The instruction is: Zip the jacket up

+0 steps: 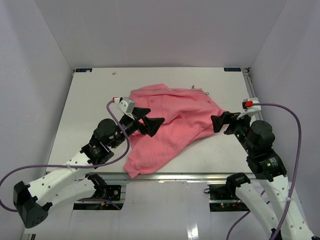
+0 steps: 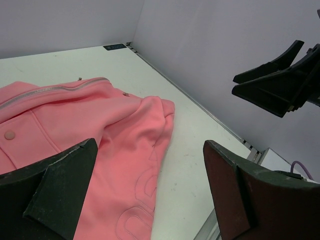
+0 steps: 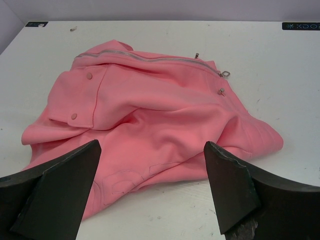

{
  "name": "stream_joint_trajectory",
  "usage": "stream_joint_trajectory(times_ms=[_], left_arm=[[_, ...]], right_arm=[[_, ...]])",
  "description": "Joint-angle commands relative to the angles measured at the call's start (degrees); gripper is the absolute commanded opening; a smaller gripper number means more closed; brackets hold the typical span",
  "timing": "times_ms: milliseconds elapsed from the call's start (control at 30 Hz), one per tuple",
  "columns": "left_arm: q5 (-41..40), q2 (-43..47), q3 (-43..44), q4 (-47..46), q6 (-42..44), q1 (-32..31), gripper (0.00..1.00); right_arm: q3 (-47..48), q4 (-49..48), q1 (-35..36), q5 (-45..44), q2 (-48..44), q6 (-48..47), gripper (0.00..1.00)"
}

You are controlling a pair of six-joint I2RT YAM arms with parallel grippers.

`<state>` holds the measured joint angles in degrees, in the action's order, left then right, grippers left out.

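The salmon-pink jacket (image 1: 175, 125) lies crumpled in the middle of the white table, one part reaching toward the near edge. Its silver zipper (image 3: 150, 56) runs along the far side and ends at a small metal pull (image 3: 226, 74). Small snaps show on a flap (image 3: 74, 115). My left gripper (image 1: 152, 120) hovers open over the jacket's left part, with stitched fabric (image 2: 115, 150) and bare table below its jaws. At the jacket's right edge my right gripper (image 1: 219, 121) stands open, facing the cloth (image 3: 165, 115). Neither holds anything.
White walls close in the table (image 1: 90, 110) at the left, back and right. The near edge (image 1: 190, 175) runs just past the jacket's lowest corner. My right gripper (image 2: 275, 80) shows in the left wrist view, upper right. A small speck (image 1: 114, 73) lies at the back left.
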<state>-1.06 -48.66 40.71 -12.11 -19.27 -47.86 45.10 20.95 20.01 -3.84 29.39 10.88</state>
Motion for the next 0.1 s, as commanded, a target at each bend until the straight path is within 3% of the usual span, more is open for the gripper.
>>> stream_joint_trajectory(times_ms=[0, 67], left_arm=[[-0.1, 0.3, -0.2, -1.2, 0.3, -0.4, 0.98], [0.1, 0.3, -0.1, -1.2, 0.4, -0.3, 0.98]], right_arm=[[0.2, -1.3, 0.2, 0.6, -0.2, -0.9, 0.9], [0.5, -0.9, 0.2, 0.3, -0.2, -0.9, 0.9]])
